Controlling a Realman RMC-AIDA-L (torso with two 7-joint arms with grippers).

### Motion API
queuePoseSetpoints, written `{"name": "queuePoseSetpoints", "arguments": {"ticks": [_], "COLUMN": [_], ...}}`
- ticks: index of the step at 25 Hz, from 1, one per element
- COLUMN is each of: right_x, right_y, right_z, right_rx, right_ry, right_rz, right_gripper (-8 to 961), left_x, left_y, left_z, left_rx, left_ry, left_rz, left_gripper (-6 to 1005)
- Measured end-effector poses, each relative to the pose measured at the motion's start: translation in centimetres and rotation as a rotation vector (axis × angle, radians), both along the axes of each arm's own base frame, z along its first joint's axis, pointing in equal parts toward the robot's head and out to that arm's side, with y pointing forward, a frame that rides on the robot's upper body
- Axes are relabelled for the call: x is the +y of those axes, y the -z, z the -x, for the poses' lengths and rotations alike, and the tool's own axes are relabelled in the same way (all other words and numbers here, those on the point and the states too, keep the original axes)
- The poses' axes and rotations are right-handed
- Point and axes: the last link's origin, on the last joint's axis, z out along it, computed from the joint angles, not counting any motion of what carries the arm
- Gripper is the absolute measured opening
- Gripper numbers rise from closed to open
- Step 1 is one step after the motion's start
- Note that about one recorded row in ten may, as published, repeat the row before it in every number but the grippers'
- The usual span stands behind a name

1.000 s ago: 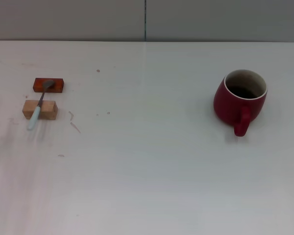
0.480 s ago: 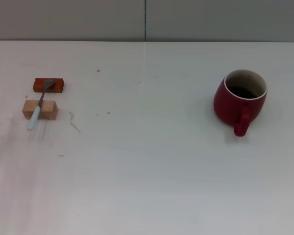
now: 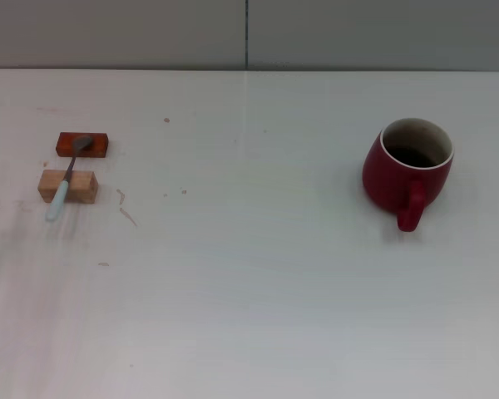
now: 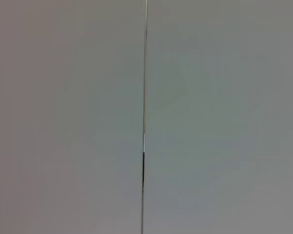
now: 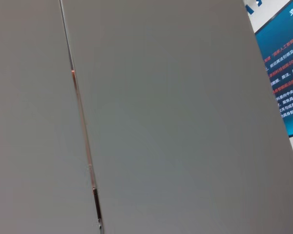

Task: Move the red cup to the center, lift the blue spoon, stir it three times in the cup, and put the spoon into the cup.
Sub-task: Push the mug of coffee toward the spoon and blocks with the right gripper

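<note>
resting across two small blocks far left of the red cup, blue spoon could roll off if nudged. cup sits upright on bench, off-centre. both arms' jaws unseen, can't tell.

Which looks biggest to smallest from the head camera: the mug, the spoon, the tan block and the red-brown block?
1. The red cup, clearly largest.
2. The blue spoon, longest of the rest but very slim.
3. The tan block and the red-brown block look nearly alike; I won't rank them.
</note>
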Motion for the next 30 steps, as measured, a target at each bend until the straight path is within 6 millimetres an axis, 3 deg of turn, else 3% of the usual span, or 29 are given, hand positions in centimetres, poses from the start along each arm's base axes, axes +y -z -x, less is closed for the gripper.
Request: {"name": "queuePoseSetpoints", "arguments": {"ticks": [12, 17, 30], "right_x": [5.4, 8.7, 10.9], "right_y": [2.0, 4.3, 7.4], "right_z": [0.0, 1.1, 4.3], "right_rx": [-0.012, -0.024, -0.057], "right_ry": [0.046, 0.056, -0.036], "right_rz": [0.203, 0.367, 0.526], "right_gripper": [-2, -2, -2], "left_x": [-0.1, 0.2, 0.5], "left_y": [0.0, 0.3, 0.4], "left_z": [0.1, -0.3, -0.7], "left_rx": [0.003, 0.008, 0.012], "left_ry": [-0.002, 0.013, 0.027], "left_rz": [0.003, 0.016, 0.022], "left_gripper": [818, 816, 813]}}
